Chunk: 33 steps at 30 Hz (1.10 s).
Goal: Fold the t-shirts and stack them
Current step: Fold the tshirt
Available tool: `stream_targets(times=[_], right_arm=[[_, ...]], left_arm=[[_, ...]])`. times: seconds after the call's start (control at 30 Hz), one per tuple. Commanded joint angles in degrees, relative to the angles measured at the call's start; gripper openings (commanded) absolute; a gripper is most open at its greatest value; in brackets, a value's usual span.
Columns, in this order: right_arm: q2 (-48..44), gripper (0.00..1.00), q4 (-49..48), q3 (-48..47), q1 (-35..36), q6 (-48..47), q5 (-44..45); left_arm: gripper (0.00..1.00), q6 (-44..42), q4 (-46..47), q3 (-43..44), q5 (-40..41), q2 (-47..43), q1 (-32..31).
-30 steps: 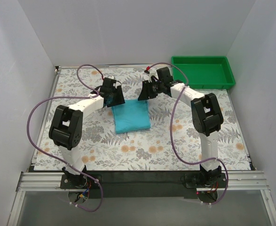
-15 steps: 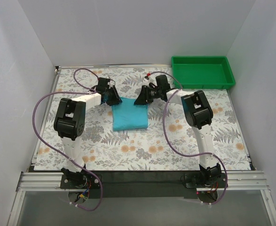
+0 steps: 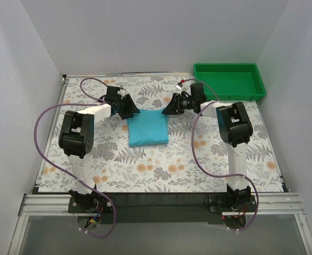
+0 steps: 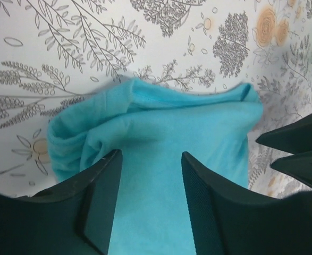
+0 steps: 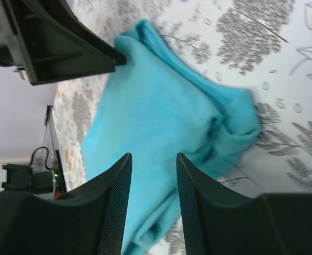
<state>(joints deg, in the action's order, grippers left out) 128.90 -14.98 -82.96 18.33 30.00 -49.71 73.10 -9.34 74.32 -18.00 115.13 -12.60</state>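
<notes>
Two grippers, each with fingers spread and nothing between them: the left gripper (image 3: pixel 128 109) sits at the far left corner of the shirt (image 3: pixel 148 130), and the right gripper (image 3: pixel 169 108) at its far right corner, tips turned toward each other. One turquoise shirt, folded into a compact rectangle, lies flat on the flower-patterned table (image 3: pixel 171 164). One green tray (image 3: pixel 230 82) stands well apart from the shirt, beyond it and to its right.

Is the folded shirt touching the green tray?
Apart. Top view: the folded turquoise shirt lies mid-table, with floral tabletop between it and the green tray in the far-right corner.
</notes>
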Motion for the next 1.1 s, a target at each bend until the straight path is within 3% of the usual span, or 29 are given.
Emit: stream_targets(times=[0.0,0.2,0.4,0.43,0.47,0.57,0.6,0.7,0.87,1.07], right_arm=[[-9.1,0.39,-1.1,2.0,0.9,1.5,0.2],[-18.5,0.35,-1.5,10.1,6.4,2.9,-0.6],[-22.1,0.25,-5.3,18.8,13.3,4.2,-0.5],[-21.4,0.24,-5.9,19.6,14.5,4.4,-0.2],[-20.9,0.21,-7.7,20.4,14.9,4.5,0.0],[-17.3,0.20,-10.1,23.0,14.9,4.4,0.6],[-14.5,0.19,-10.9,23.4,14.6,4.3,0.6],[-9.7,0.17,-13.1,25.2,13.3,3.8,-0.4],[-8.0,0.16,-14.4,31.7,9.6,2.1,1.1],[-18.0,0.16,-13.4,34.4,8.3,2.1,0.3]], left_arm=[[0.49,1.5,-5.4,2.1,-2.6,-6.9,0.3],[0.53,5.5,-7.4,-7.3,-2.1,-20.4,-1.0],[0.38,8.5,-5.2,-19.5,-3.3,-27.1,-6.2],[0.36,8.9,-4.6,-21.8,-2.8,-26.8,-7.3],[0.28,9.5,-3.9,-22.9,-2.7,-26.5,-7.6],[0.22,10.7,-1.5,-26.6,-1.1,-23.8,-7.8],[0.15,11.0,-1.3,-27.5,2.0,-23.2,-7.7],[0.07,12.1,-1.0,-30.0,5.3,-20.6,-7.7],[0.02,14.5,-1.6,-36.1,8.2,-22.3,-7.3],[0.09,11.2,-6.8,-36.0,11.7,-33.4,-7.4]])
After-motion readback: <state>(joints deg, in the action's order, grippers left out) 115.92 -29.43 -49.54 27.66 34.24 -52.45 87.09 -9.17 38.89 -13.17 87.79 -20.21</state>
